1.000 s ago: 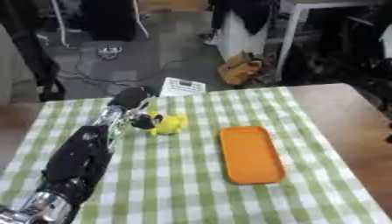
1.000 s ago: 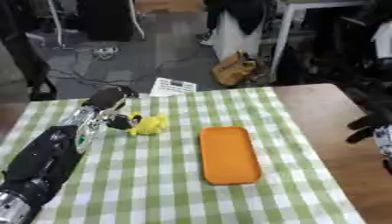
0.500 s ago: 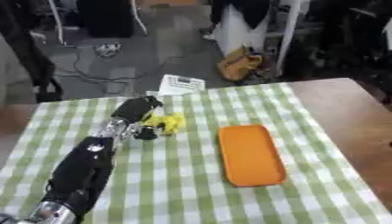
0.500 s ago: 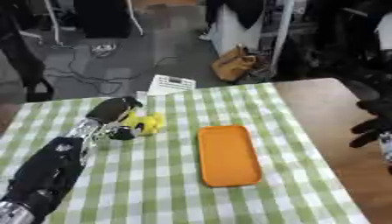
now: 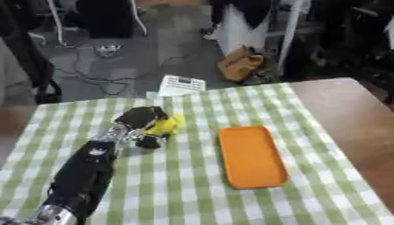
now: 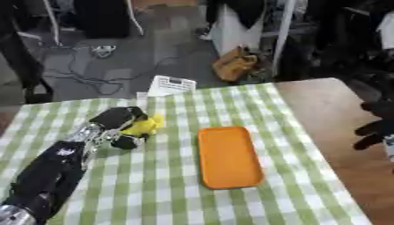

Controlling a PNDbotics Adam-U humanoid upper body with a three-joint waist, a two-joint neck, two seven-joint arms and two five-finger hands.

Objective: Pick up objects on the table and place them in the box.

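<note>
Objects counted: one small yellow soft toy (image 5: 165, 126), one flat orange rounded-rectangle tray (image 5: 252, 155), one white printed card (image 5: 181, 85) w/ unreadable writing. Toy sat on green-checked tablecloth (image 5: 192, 193), left of tray. Left hand (image 5: 141, 121) had fingers curled round toy. Right hand (image 6: 378, 126) showed at right edge, fingers open, holding nothing.

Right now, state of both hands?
Left hand: curled round the yellow object.
Right hand: at the right edge, fingers open.
</note>
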